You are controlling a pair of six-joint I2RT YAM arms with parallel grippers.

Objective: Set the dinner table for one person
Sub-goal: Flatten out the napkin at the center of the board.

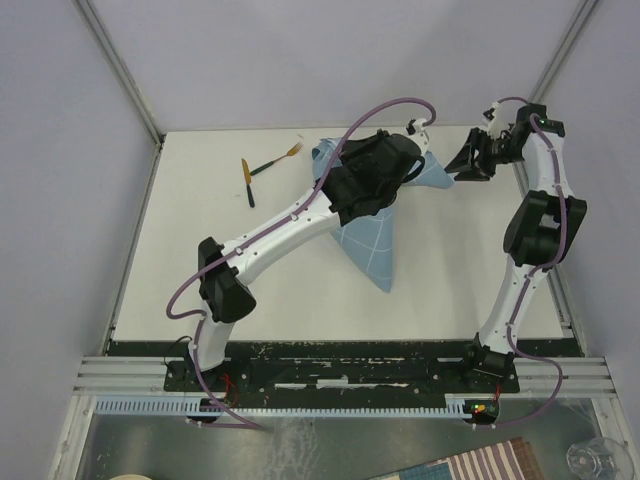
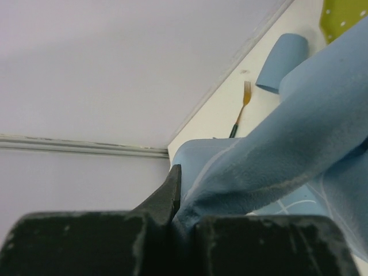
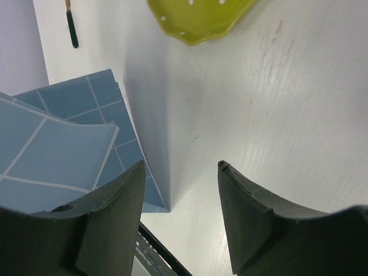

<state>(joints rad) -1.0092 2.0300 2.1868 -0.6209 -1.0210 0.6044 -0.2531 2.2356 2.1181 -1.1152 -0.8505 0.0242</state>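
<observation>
**Q:** Top view: item count and location?

**A:** One white surface (image 1: 200, 250) carries everything. Toward its far edge lie one fork (image 1: 275, 160) and one knife (image 1: 247, 183), close together. One light-blue grid cloth (image 1: 372, 245) is at centre, and the left arm hides its middle. The right tool (image 1: 470, 160) hangs above the far right corner, beside the cloth's edge.

**Q:** Left wrist view?

**A:** The left tool (image 2: 179, 195) is clamped on the cloth (image 2: 299, 138), which rises from between the fingers and blocks most of the right side. Behind it are one fork (image 2: 242, 106) on the surface (image 2: 215, 118) and a corner of one yellow-green plate (image 2: 345, 17).

**Q:** Right wrist view?

**A:** The right tool (image 3: 181, 167) has its fingers apart and grips nothing, with bare surface (image 3: 276, 103) below. There is one dotted plate (image 3: 198, 17), cut off by the top edge, so its contents cannot be told. The layered cloth (image 3: 69, 132) lies on the left. One dark utensil handle (image 3: 71, 29) is visible, but whether it is the fork or the knife cannot be told.
</observation>
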